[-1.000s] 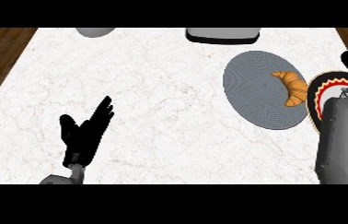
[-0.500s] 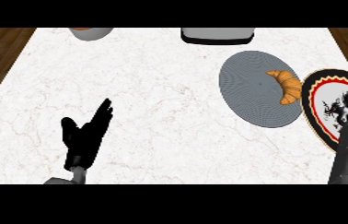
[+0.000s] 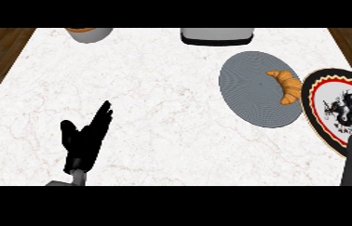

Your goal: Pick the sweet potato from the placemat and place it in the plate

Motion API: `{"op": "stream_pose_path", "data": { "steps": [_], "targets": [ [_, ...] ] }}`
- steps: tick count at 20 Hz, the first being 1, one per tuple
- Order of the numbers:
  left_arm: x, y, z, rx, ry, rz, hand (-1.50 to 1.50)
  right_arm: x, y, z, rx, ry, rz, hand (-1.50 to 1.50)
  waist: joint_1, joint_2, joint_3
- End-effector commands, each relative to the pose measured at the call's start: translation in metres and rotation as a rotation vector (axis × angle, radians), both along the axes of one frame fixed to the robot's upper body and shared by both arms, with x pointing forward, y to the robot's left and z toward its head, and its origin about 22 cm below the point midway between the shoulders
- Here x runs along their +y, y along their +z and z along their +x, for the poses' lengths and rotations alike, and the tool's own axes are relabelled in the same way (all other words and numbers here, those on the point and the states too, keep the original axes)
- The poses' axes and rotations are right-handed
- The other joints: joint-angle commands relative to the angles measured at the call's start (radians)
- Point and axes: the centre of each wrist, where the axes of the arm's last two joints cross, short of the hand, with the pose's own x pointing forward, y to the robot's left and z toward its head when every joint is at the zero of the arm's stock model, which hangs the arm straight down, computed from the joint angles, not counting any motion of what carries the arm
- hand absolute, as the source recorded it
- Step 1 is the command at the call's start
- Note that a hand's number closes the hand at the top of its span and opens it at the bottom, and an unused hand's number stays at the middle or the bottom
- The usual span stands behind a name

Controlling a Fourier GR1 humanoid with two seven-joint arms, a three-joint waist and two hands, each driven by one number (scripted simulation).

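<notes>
An orange-brown crescent-shaped item (image 3: pixel 288 86), which looks like a croissant, lies on the right edge of a round grey placemat (image 3: pixel 254 90). Just right of it is a plate (image 3: pixel 317 109) with a black, orange and red rim, cut off by the view's right edge. My left hand (image 3: pixel 82 140) rests open at the lower left, fingers straight, far from the placemat and holding nothing. Only a dark sliver of my right arm (image 3: pixel 348 162) shows at the lower right edge, below the plate; its hand is not clear.
A grey bowl (image 3: pixel 88 34) with an orange-brown rim stands at the top left. A grey appliance (image 3: pixel 217 36) sits at the top middle. The white marble counter (image 3: pixel 158 104) ends at wooden strips on both sides.
My right forearm has drawn down and to the right, uncovering the plate. The placemat and plate have slid slightly left in the view. The left hand has not moved.
</notes>
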Motion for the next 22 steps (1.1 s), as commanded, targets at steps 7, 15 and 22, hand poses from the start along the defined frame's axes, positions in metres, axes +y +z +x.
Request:
{"op": "stream_pose_path", "data": {
  "steps": [7,15,22],
  "targets": [
    [0.003,-0.004,-0.002,0.034,-0.003,-0.013,0.00,-0.026,-0.011,-0.002,-0.235,0.098,-0.052,-1.50,0.001,0.000,-0.002],
    [0.008,-0.014,0.001,0.054,0.021,-0.001,0.00,-0.006,-0.016,-0.018,-0.450,0.042,-0.207,-1.50,-0.018,-0.004,-0.005],
    [-0.001,-0.005,0.002,0.048,0.024,-0.001,0.00,0.061,-0.016,-0.041,-0.634,0.193,-0.119,-1.50,-0.025,-0.009,-0.007]
  ]
}}
